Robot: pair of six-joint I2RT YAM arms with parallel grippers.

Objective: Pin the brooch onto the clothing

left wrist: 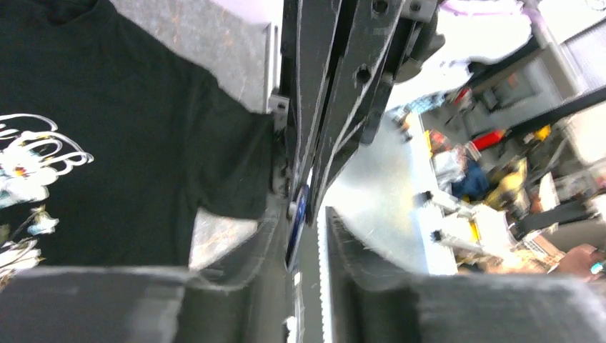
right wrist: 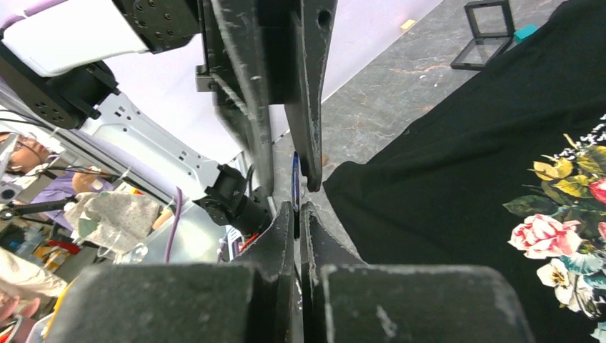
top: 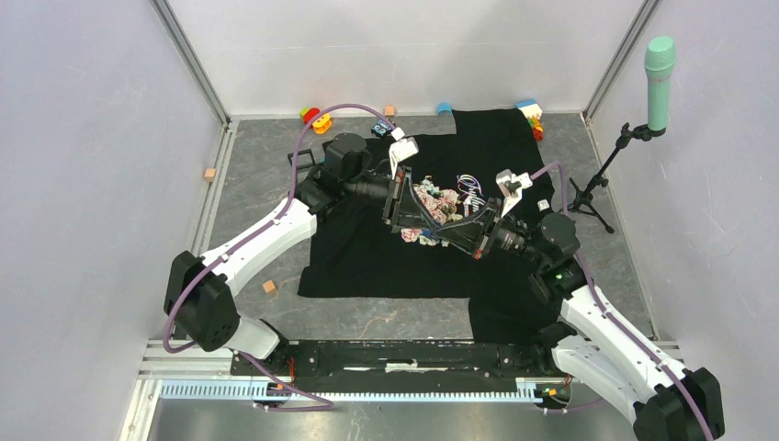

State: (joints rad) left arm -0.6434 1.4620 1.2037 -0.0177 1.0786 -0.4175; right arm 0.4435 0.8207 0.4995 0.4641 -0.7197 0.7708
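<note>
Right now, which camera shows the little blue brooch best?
The left wrist view is best. The brooch is close up there, seen edge-on as a curved blue strip. The right wrist view shows only a thinner blue line. The top view doesn't show it at all.

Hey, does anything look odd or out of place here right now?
Nothing spilled or damaged. The brooch sits edge-on between the left gripper and right gripper, above the clothing, not pinned yet.
</note>
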